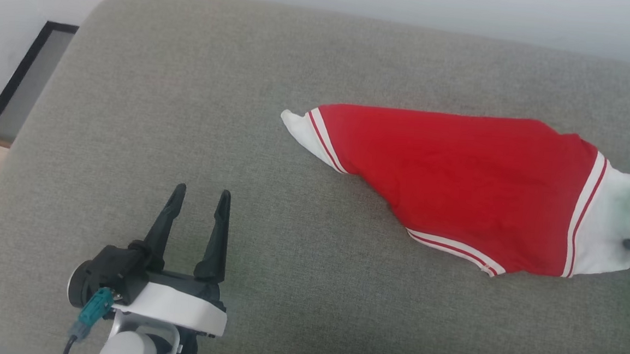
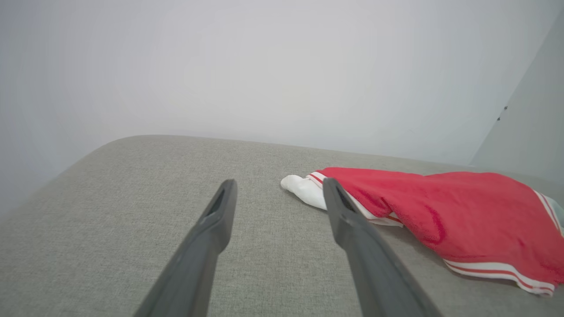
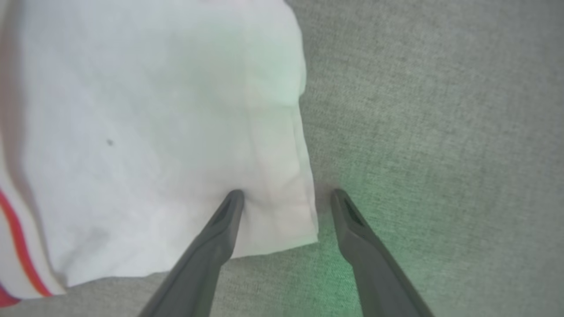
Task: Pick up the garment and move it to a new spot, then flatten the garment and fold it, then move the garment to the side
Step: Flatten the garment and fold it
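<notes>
Right wrist view: right claw [image 3: 285,193] is straddling a sleeve corner of the garment [image 3: 154,132], open, empty; left claw [image 1: 203,190] is hovering open, farther off.

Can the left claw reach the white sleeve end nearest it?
Probably yes: the open left claw hangs over the grey fabric cushion, with nothing between it and the white sleeve end of the soft red T-shirt.
</notes>
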